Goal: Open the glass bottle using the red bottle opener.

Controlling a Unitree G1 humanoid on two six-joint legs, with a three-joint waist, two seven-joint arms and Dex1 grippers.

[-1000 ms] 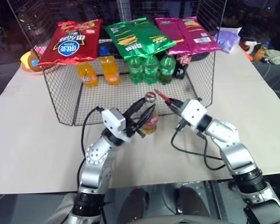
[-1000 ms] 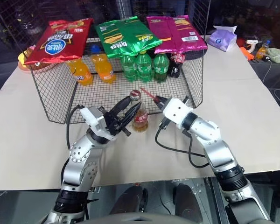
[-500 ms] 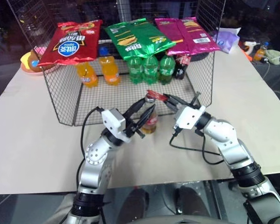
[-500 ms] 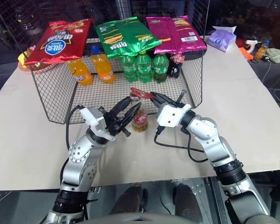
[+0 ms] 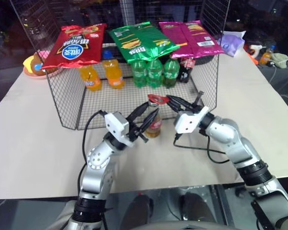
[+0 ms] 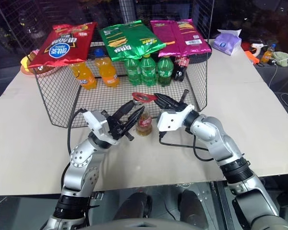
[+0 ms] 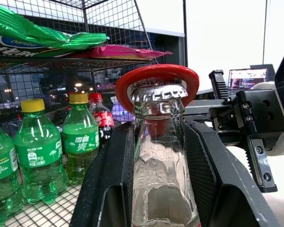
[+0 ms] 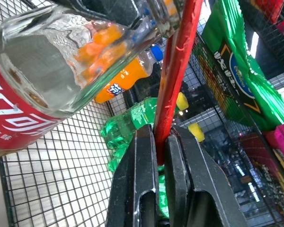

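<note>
Clear glossy glass bottle (image 7: 163,184), crimped shiny metal cap (image 7: 157,92), glossy red bottle opener (image 8: 177,80)

Red bottle opener (image 7: 157,78), red-and-white-labelled glass bottle (image 5: 154,125)

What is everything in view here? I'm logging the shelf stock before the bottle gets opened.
glass bottle: 1, clear with red label, on table before rack, between left claw's fingers
red bottle opener: 1, ring on bottle cap
wire rack: 1, black, table rear
chip bags: 3, red, green, pink, atop rack
orange soda bottles: 2, inside rack
green bottles: 3, inside rack
cola bottle: 1, dark, beside green ones
table: 1, beige
left claw: shut on bottle
right claw: shut on opener's handle
</note>
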